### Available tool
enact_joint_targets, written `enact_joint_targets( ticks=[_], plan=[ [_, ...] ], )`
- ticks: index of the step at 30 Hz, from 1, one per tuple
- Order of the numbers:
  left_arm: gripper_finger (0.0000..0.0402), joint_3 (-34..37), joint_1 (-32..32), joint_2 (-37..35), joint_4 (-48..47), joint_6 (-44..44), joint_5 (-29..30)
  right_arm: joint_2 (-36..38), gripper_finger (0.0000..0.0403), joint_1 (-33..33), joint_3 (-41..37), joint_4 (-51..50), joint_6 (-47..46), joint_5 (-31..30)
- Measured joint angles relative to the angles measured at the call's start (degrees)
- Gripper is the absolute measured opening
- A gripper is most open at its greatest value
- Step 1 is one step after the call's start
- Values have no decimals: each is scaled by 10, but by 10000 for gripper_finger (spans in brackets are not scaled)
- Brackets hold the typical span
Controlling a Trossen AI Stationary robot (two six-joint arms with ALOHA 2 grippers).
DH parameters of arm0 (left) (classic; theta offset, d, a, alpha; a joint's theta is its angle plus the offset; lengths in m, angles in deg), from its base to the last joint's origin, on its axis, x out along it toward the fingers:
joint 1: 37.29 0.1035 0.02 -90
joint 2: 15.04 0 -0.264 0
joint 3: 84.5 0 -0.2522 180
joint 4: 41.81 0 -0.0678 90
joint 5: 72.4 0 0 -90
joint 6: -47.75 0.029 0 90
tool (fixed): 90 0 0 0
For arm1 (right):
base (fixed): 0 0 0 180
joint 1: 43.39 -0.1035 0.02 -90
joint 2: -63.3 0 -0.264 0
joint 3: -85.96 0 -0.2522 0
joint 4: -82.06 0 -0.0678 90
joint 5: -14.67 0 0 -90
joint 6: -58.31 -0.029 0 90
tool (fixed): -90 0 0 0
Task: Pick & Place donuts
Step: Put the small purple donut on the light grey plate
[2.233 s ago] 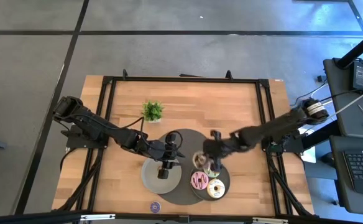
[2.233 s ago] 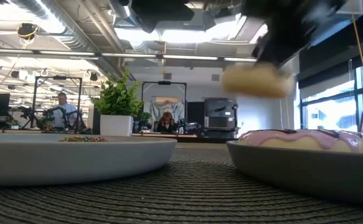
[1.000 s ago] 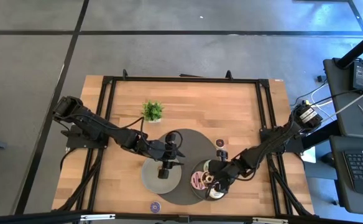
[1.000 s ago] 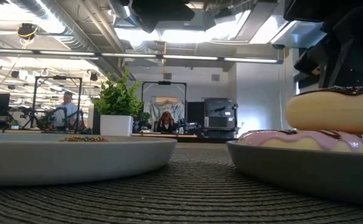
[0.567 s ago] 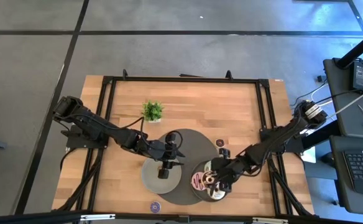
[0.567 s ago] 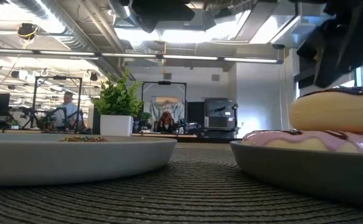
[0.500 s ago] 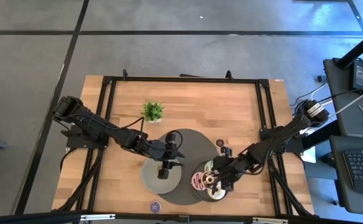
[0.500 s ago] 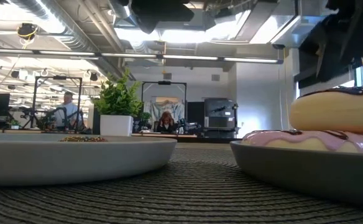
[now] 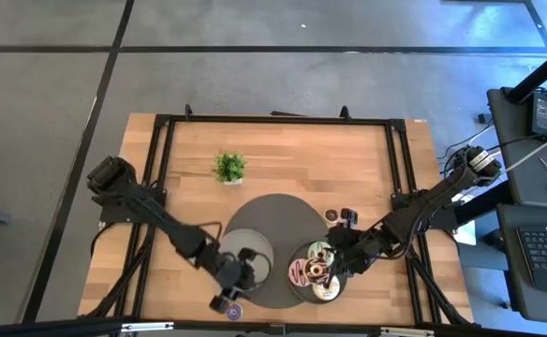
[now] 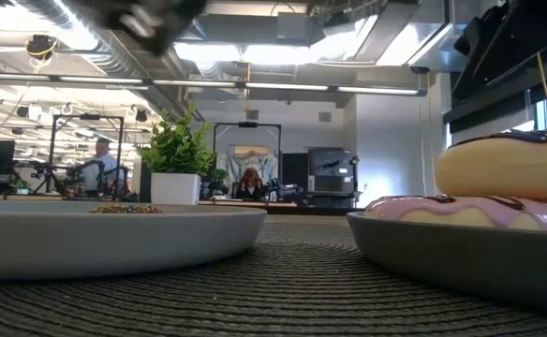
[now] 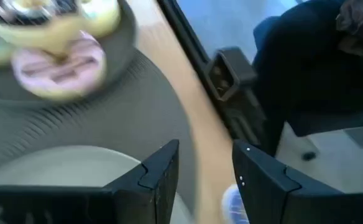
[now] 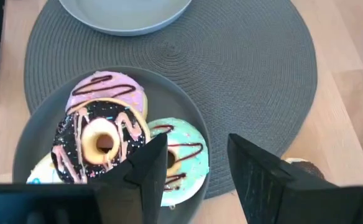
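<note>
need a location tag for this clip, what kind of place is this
Most likely an open robotics lab or workshop. The low view shows exposed ceiling ducts, workbenches with a seated person far behind, and the high view shows a framed wooden table on bare concrete, with a laptop desk beside it.

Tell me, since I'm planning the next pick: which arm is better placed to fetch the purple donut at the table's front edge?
Left. Its open claw hangs beside the purple donut; the right claw is open over the stacked plate.
</note>
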Motion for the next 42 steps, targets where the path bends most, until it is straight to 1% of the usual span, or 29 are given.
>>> enact_joint_targets(
  ticks=[4,6,10,13,15,18,23,34,42],
  plan=[
    [145,-30,-56,16,-49,-80,62,0,169,2,0,0,0,-1],
    [144,-41,-79,23,-78,-107,96,0,169,6,0,1,-1,-5],
    [145,-54,-114,44,-99,-126,161,0,169,8,0,3,-1,-33],
    [145,-54,-130,63,-100,-131,190,0,169,7,0,5,-5,-44],
    [144,-54,-134,74,-99,-132,191,0,168,7,0,5,-15,-45],
    [144,-54,-135,90,-99,-132,176,0,168,7,0,5,-33,-46],
    [144,-54,-135,103,-97,-128,175,0,168,7,0,5,-47,-46],
    [144,-54,-135,137,-82,-112,169,0,168,7,0,9,-51,-47],
    [145,-54,-135,139,-81,-177,162,0,168,7,0,19,-50,-47]
  ],
)
